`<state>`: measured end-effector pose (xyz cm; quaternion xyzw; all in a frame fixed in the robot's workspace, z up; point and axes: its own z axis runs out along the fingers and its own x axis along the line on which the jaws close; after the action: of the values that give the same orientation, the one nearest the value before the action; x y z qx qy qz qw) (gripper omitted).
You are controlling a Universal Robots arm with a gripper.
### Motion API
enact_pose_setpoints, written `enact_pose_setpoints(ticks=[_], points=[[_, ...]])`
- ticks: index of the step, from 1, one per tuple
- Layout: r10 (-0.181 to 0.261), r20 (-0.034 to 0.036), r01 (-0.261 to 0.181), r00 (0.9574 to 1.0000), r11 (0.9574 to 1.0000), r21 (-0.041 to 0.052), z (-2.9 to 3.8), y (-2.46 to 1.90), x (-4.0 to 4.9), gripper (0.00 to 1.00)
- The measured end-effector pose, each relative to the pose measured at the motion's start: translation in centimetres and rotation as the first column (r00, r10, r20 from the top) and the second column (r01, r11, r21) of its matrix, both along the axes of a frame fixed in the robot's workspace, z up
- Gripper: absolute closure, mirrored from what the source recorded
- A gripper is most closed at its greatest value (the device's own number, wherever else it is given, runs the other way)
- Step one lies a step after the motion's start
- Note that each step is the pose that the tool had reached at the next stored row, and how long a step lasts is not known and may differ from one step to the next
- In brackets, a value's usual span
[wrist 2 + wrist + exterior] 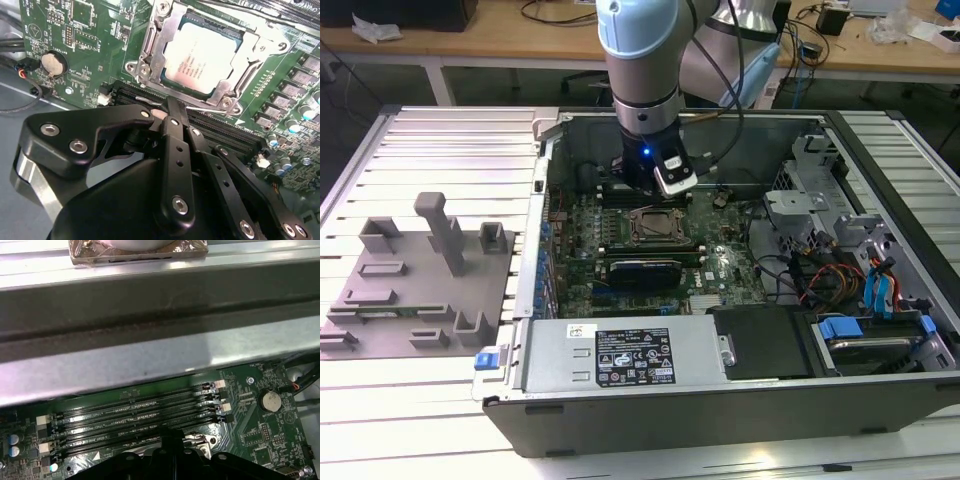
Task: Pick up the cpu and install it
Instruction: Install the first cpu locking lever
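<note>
The open case point(740, 400) sits on the table with the arm point(638, 60) reaching down into it. The gripper point(172, 107) hangs just over the board point(90, 45), fingers pinched together, holding nothing. The cpu point(200, 57) is already sitting in the socket point(150, 42).

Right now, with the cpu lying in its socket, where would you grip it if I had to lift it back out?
Come straight down from above. The cpu lies flat, and the socket's metal frame hems in all four sides, so a sideways approach is blocked. Pinch two opposite edges of its raised silver top, probably the only part standing free. I cannot tell whether the frame is clamping it.
</note>
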<state>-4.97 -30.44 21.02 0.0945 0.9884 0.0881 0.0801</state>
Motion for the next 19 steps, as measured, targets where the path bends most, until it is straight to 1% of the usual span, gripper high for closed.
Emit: enact_pose_setpoints(ticks=[2,4,5,7,11,13,15,17,19], points=[[-0.001,0.0015,0.001,1.0000,1.0000,-0.0006,0.00,0.00,-0.01,0.89],[-0.008,0.0062,0.008,0.9999,1.0000,-0.0006,-0.02,0.01,0.00,0.89],[-0.025,0.0079,0.025,0.9996,0.9997,-0.0006,-0.03,0.01,0.00,0.89],[-0.058,0.0088,0.058,0.9983,0.9983,-0.0007,-0.03,0.01,0.00,0.89],[-0.089,0.0093,0.089,0.9960,0.9960,-0.0007,-0.03,0.04,-0.04,0.89],[-0.101,0.0094,0.101,0.9948,0.9949,-0.0008,-0.03,0.27,-0.15,0.89],[-0.106,0.0095,0.106,0.9943,0.9944,-0.0006,-0.03,0.69,-0.16,0.89],[-0.109,0.0096,0.109,0.9940,0.9941,-0.0007,-0.03,0.93,-0.18,0.89],[-0.109,0.0116,0.109,0.9940,0.9940,-0.0003,-0.06,0.95,-0.31,0.89]])
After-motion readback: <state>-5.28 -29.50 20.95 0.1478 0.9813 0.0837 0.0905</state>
